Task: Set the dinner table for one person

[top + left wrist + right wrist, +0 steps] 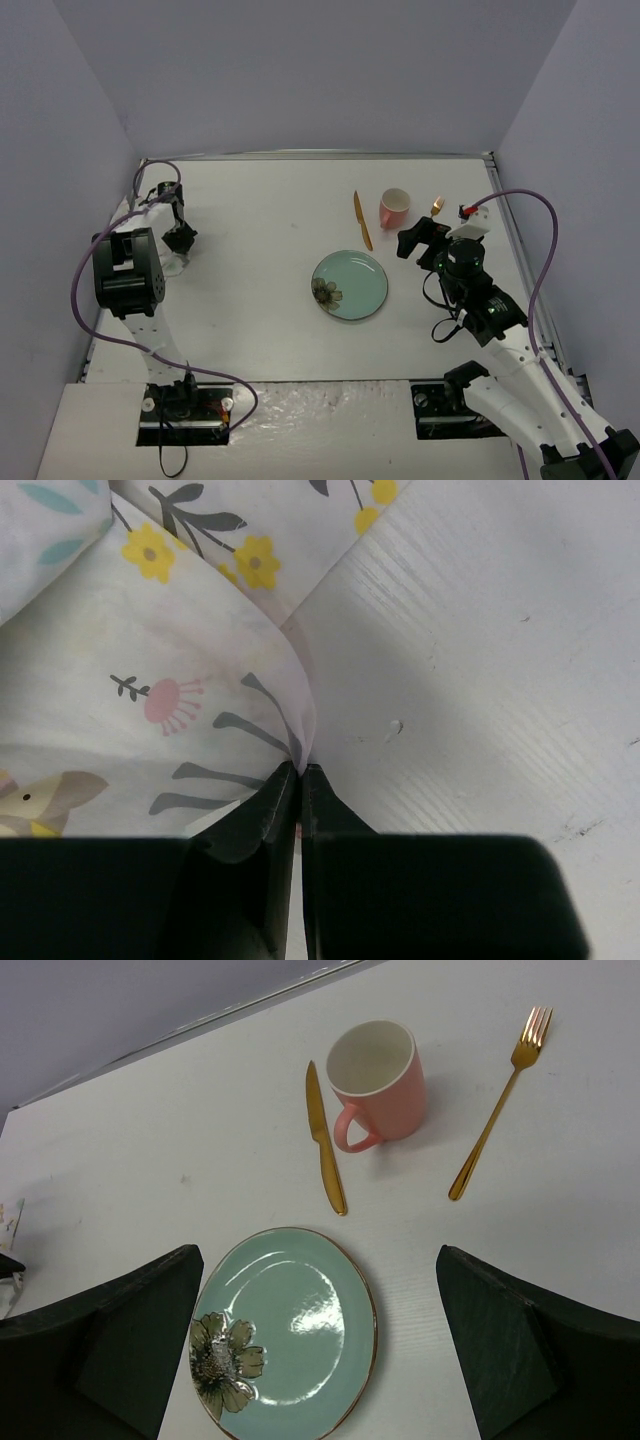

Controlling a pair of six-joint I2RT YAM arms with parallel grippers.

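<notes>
Top view: matte white counter (260, 200) spans the whole workspace and carries a teal plate (350, 285), pink mug (394, 207), gold knife (362, 220) and fork (436, 206).
Left wrist: left pincer (300, 770) is clamped on the patterned placemat (180, 680) edge.
Right wrist: right pincer (318, 1260) is wide apart, holding nothing.

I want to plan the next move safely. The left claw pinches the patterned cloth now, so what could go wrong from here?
1. The left claw pinches only a thin edge fold of the placemat, so it may slip out when pulled.
2. Dragged toward the centre, the placemat could push the plate, knife or mug, which stand directly on the table.
</notes>
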